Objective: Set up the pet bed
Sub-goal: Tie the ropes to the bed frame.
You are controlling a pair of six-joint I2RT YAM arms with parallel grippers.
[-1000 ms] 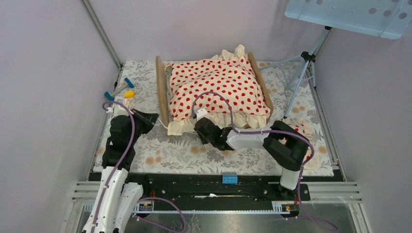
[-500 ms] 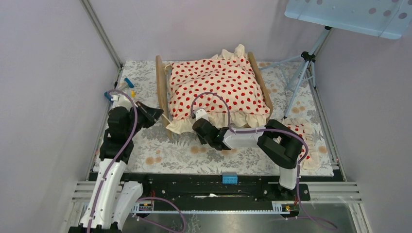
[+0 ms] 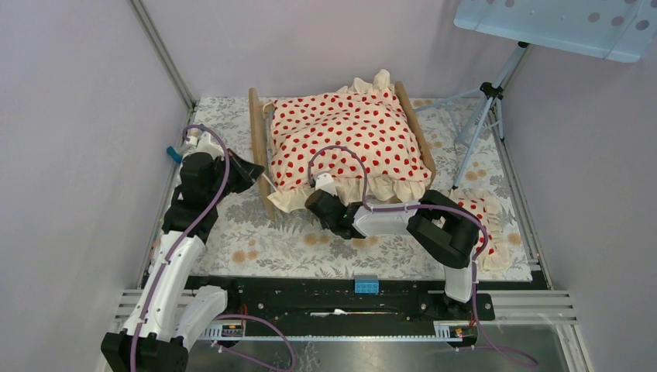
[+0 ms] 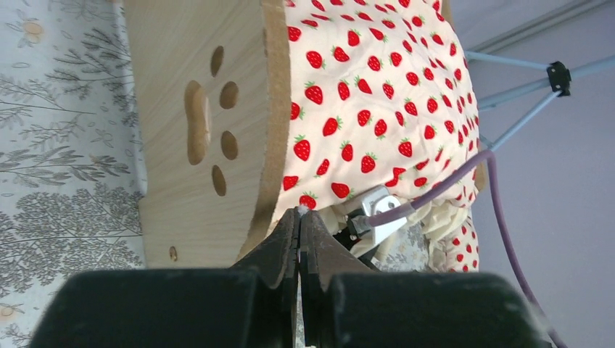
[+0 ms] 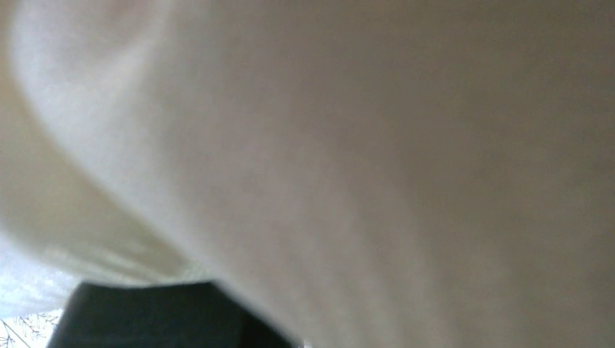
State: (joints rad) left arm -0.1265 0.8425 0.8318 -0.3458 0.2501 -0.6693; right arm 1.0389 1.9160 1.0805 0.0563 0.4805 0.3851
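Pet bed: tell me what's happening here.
The strawberry blanket is spread over the pet bed. The right end effector, shut, sits against the blanket's near ruffle; whether it pinches cloth is unclear. The left end effector, shut, points at the near corner of an end board. The pillow lies on the table, off the bed.

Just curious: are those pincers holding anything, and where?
Left pincer: shut on a thin tie at the blanket's near left corner. Right pincer is buried in the blanket's front ruffle; a hold cannot be told.
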